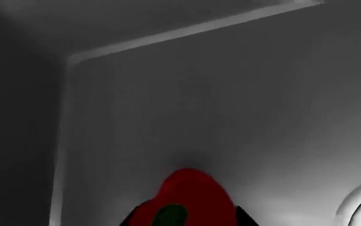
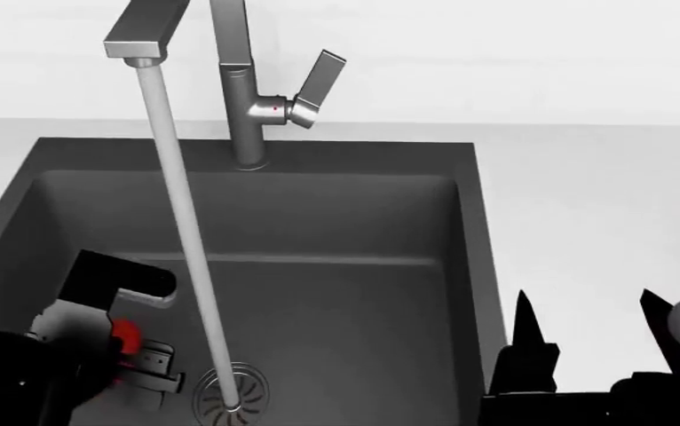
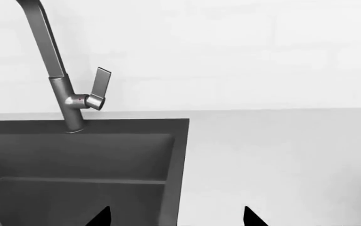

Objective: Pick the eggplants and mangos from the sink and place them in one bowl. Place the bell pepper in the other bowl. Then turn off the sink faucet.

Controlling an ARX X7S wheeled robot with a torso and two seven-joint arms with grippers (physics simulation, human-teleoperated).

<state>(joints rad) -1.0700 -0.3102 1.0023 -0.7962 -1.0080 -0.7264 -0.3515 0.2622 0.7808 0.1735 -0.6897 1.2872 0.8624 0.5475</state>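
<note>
Down in the deep dark grey rectangular sink (image 2: 352,222) goes the left gripper (image 2: 138,355), low in the basin's near left part, and there is a flash of red at its tip; the small bright red lumpy bell pepper (image 1: 184,200) with its green stem sits right between the dark fingers in the left wrist view, filling the gap, so the jaws look clamped on it, though only slivers of the fingers show; the pepper is at or just above the basin floor, near the round slotted steel drain (image 2: 231,395); the water stream (image 2: 180,231) pours from the flat square-section spout of the tall brushed-steel faucet (image 2: 240,98) straight onto that drain, so the tap is running, its slanted lever (image 2: 316,87) with the red dot tilted up to the right; the right gripper (image 3: 175,217) waits over the pale countertop (image 2: 601,231) just beside the sink's right rim, its two black fingers spread well apart and holding nothing; no eggplant, no mango, no bowl in any view; my read: this is the bell pepper step, grasp made; next calls for a clean lift clear of the sink wall and the water, a carry to the pepper's bowl, wherever it stands out of view, then the lever.
</note>
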